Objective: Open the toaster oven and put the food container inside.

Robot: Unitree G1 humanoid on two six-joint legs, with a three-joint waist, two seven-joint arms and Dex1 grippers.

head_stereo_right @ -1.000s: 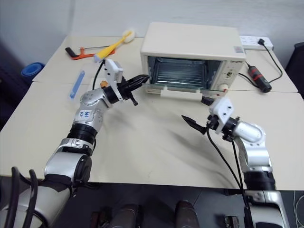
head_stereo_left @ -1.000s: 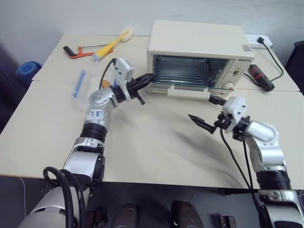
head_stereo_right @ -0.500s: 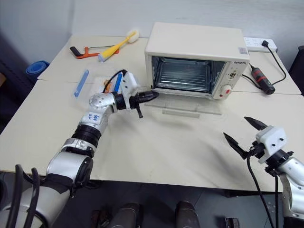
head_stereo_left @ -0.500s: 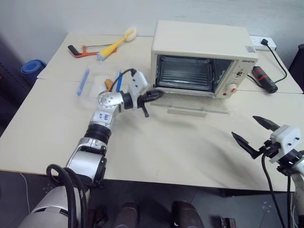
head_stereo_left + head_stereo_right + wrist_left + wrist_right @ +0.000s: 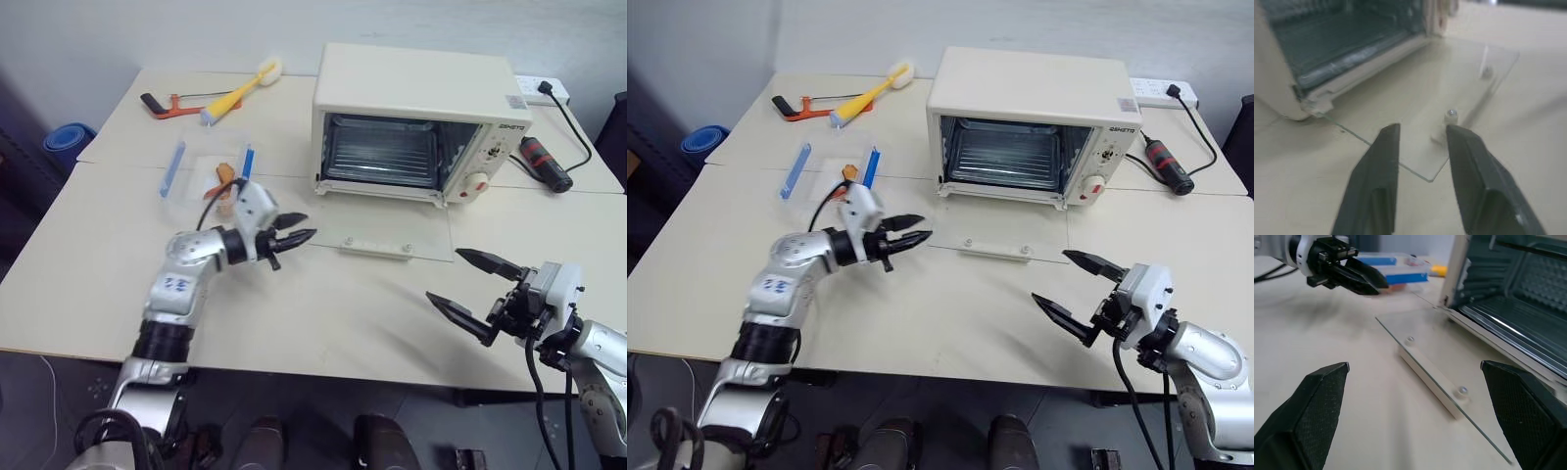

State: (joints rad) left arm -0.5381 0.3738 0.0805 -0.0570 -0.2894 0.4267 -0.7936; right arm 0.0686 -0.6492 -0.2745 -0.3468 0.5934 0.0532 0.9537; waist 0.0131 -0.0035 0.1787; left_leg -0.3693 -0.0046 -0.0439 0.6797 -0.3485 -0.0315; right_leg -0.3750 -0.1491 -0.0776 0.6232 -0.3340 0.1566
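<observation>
Tabletop: toaster oven (image 5: 416,122) door now down, grippers withdrawn.

food container (image 5: 209,172): partly behind left claw (image 5: 291,230) | contents too small to identify

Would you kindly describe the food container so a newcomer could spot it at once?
Start at the boxy cream-white toaster oven with its glass door lying open. On the table to its left sits the small clear plastic food container, with orange bits inside. Its two blue clip strips set it apart from the yellow brush behind.
</observation>
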